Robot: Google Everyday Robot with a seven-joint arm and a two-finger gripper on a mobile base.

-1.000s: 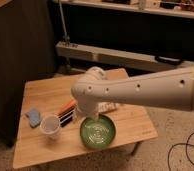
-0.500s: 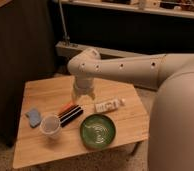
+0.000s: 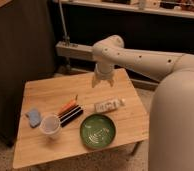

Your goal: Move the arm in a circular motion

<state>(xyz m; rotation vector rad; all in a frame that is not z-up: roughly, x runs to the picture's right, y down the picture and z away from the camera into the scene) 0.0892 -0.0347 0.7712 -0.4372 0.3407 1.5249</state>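
The arm (image 3: 140, 59) is large and off-white, with thick tubular segments and small dark screw holes. It reaches in from the right, bends at a rounded joint (image 3: 109, 49) and points down. Its narrow tapered tip, where the gripper (image 3: 102, 80) is, hangs high above the far edge of the wooden table (image 3: 40, 150). The gripper holds nothing that I can see. A bulky arm segment (image 3: 177, 125) fills the right side and hides the table's right end.
On the table lie a green plate (image 3: 97, 131), a clear plastic cup (image 3: 50, 125), a blue object (image 3: 34, 116), orange and black pens (image 3: 70, 110) and a small white bottle (image 3: 109, 105). A dark cabinet (image 3: 20, 55) stands at left, a grey rail (image 3: 72, 50) behind.
The arm has swung from high over the green plate back and up toward the table's far edge. The plate and bottle now show fully. The table items have not moved.
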